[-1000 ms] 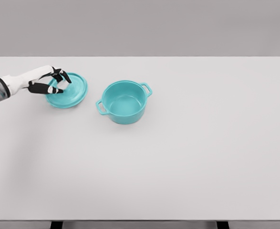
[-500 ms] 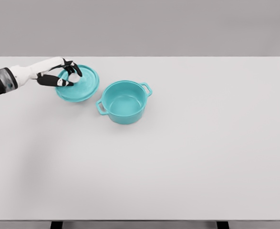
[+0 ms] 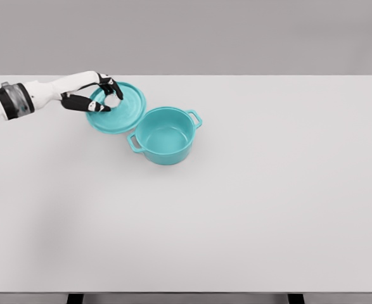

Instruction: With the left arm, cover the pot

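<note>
- One hand is at work: the left hand (image 3: pixel 102 93) pinches the knob in the middle of the teal lid (image 3: pixel 117 108).
- Its fingers curl round the knob and hold the lid tilted, up off the white table (image 3: pixel 268 190).
- Just left of the pot (image 3: pixel 165 135), the lid nearly touches the near rim.
- Step in hand, I think: carrying the lid over.
- Next, it needs to go right, level out, and come down on the open pot.

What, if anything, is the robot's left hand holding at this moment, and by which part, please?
The left hand holds the teal lid, its fingers closed on the knob at the lid's centre. The lid is tilted, beside the open pot.
</note>
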Controlling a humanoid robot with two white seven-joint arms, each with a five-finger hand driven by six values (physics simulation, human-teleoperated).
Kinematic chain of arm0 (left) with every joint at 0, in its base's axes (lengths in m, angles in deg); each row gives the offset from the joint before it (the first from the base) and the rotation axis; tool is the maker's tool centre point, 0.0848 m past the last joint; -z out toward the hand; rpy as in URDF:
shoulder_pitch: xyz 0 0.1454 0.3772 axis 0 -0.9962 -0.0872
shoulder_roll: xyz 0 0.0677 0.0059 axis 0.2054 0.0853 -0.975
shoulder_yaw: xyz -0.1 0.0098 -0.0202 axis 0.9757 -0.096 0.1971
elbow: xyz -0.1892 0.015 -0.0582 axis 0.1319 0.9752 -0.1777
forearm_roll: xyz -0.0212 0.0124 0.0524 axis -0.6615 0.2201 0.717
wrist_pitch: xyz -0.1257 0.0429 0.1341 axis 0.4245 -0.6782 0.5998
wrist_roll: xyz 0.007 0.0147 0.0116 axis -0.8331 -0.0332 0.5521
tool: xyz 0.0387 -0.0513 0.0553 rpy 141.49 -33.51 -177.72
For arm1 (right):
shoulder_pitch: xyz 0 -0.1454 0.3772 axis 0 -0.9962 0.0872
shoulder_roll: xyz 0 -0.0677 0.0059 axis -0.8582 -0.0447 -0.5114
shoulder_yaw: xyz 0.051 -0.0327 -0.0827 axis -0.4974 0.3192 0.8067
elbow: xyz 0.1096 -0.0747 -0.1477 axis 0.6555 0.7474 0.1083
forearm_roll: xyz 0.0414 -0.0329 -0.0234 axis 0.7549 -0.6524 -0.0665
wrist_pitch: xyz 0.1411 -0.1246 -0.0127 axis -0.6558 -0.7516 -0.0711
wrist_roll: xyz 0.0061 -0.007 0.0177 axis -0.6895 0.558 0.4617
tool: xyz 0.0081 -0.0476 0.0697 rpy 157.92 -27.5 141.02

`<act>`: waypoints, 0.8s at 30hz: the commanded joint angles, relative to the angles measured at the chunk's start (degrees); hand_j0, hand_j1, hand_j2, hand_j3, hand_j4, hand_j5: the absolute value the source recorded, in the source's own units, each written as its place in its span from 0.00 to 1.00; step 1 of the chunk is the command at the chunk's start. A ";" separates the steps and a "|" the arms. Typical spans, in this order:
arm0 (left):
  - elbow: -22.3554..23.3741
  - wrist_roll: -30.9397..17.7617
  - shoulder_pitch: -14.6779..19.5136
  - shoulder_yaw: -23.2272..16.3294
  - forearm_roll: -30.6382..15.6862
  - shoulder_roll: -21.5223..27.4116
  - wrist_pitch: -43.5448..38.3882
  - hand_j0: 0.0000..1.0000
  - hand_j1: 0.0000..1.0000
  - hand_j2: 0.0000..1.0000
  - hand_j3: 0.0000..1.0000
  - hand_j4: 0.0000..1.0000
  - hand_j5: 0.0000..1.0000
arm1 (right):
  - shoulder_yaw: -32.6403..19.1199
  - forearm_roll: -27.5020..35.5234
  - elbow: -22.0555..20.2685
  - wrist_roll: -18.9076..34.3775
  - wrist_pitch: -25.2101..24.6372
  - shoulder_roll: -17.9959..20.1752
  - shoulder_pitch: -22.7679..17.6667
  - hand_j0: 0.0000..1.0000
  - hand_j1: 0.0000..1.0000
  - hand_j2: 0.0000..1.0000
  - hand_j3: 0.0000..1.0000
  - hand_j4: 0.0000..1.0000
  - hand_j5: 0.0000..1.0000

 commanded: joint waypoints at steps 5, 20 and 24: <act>-1.04 0.02 0.00 -0.22 -0.37 -0.28 -0.16 0.51 0.51 0.51 0.51 0.51 0.51 | -0.01 -0.04 0.00 0.02 0.03 0.00 0.00 1.00 1.00 1.00 1.00 1.00 1.00; -4.82 0.11 0.26 -2.24 -1.77 -2.21 -0.25 0.51 0.51 0.51 0.51 0.51 0.51 | -0.01 -0.04 0.00 0.02 0.03 0.00 0.00 1.00 1.00 1.00 1.00 1.00 1.00; -4.73 0.11 0.26 -2.86 -1.60 -3.27 -0.25 0.51 0.51 0.51 0.51 0.51 0.51 | -0.01 -0.04 0.00 -0.07 0.03 0.00 0.00 1.00 1.00 1.00 1.00 1.00 1.00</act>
